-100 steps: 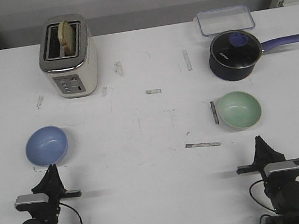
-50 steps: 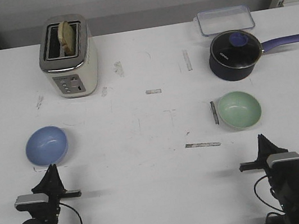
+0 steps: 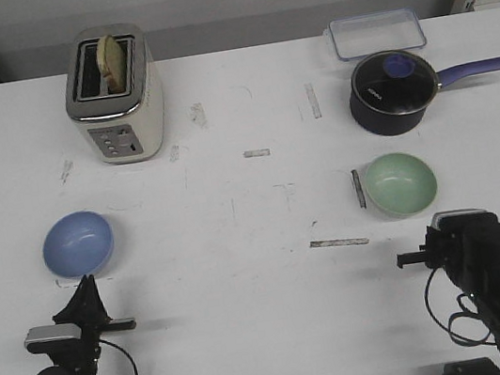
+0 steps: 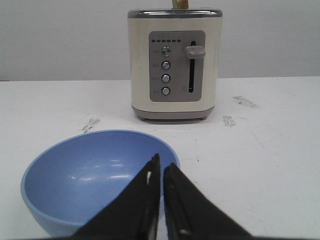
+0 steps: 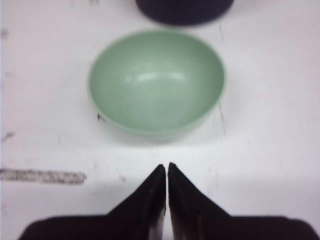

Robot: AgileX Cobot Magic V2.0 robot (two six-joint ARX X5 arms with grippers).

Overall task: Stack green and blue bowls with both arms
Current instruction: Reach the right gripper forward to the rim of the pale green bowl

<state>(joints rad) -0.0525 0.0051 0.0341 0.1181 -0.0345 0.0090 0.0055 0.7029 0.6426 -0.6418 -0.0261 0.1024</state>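
Note:
The blue bowl (image 3: 77, 243) sits empty on the white table at the left; it also shows in the left wrist view (image 4: 85, 175). My left gripper (image 3: 85, 288) rests just in front of it near the table's front edge, jaws shut and empty (image 4: 161, 165). The green bowl (image 3: 401, 184) sits empty at the right, in front of the saucepan; it also shows in the right wrist view (image 5: 156, 80). My right gripper (image 3: 442, 226) is raised and tilted down, just short of the green bowl's near rim, jaws shut and empty (image 5: 166, 167).
A cream toaster (image 3: 113, 93) with bread stands at the back left. A dark navy saucepan (image 3: 394, 91) with a purple handle and a clear lidded box (image 3: 377, 32) stand at the back right. Tape marks (image 3: 339, 243) dot the table.
My right arm has tilted its gripper down. The left arm and both bowls have not moved.

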